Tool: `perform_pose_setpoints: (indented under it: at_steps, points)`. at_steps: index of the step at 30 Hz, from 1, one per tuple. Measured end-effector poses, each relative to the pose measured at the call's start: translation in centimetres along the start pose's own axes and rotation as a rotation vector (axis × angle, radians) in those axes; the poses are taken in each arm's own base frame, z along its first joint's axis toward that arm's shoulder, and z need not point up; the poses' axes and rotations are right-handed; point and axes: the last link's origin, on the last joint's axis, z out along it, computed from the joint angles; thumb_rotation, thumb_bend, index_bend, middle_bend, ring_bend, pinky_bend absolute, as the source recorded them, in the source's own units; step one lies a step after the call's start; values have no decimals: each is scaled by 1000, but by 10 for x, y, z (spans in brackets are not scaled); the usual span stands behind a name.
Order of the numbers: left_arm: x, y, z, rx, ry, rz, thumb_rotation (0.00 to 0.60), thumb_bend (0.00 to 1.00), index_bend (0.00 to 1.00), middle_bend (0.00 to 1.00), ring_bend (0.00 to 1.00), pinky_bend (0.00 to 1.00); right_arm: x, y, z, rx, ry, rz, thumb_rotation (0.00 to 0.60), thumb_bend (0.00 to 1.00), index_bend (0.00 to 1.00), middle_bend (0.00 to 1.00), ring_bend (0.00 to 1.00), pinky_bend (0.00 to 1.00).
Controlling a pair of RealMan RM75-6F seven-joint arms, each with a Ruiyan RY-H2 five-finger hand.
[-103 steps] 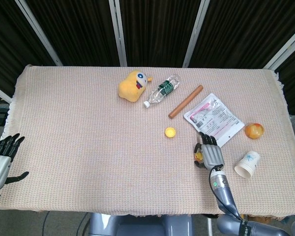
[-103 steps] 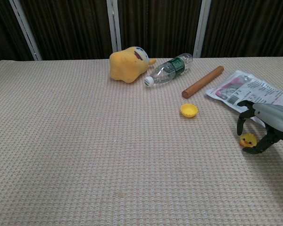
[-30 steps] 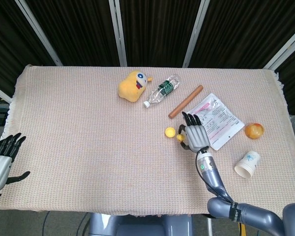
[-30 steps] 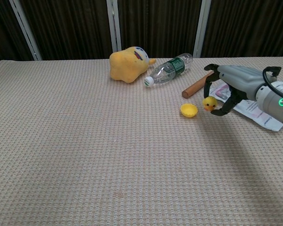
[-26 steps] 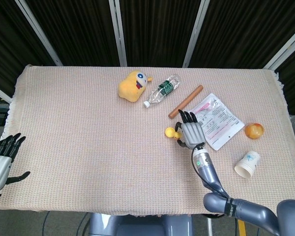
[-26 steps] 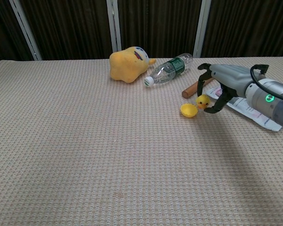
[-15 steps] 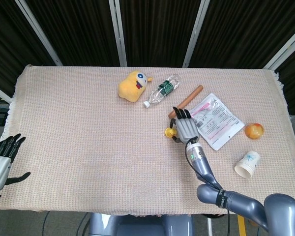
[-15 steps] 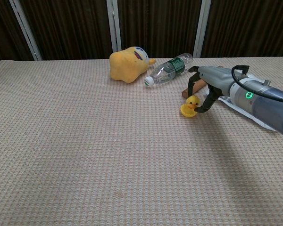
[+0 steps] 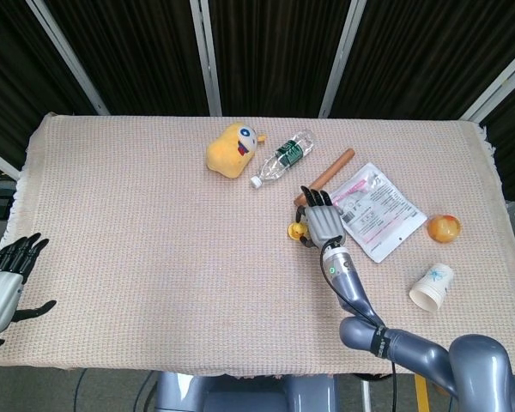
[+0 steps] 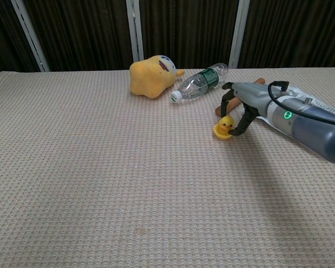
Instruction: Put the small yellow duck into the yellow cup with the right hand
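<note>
The small yellow duck (image 10: 227, 123) sits in the mouth of the low yellow cup (image 10: 220, 132) near the table's middle. My right hand (image 10: 239, 109) reaches over it from the right, and its fingers (image 10: 240, 124) still pinch the duck from both sides. In the head view the duck and much of the yellow cup (image 9: 294, 230) show beside the right hand's fingers. My left hand (image 9: 3, 282) hangs off the table's near left edge with its fingers apart, holding nothing.
A yellow plush toy (image 9: 232, 148), a lying water bottle (image 9: 281, 157) and a wooden rod (image 9: 324, 176) lie behind the cup. A printed packet (image 9: 373, 210), an orange ball (image 9: 444, 227) and a tipped paper cup (image 9: 432, 287) lie to the right.
My right hand has carried the duck from the near right of the table leftward to the yellow cup and lowered it into the cup's mouth. The left hand has stayed put.
</note>
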Motion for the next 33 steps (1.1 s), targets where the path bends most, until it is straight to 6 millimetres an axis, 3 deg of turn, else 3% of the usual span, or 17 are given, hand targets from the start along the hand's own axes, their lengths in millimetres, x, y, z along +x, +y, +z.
perform_pose_setpoints:
  at_steps: [19, 33]
  points:
    - [0, 1, 2, -2, -5, -9, 600, 0, 0, 0, 0, 106, -10, 3, 6, -6, -24, -2, 600, 212, 508, 0, 0, 0]
    - [0, 0, 2, -2, 1, -8, 600, 0, 0, 0, 0, 106, -7, 2, 3, 20, -25, -19, 600, 212, 425, 0, 0, 0]
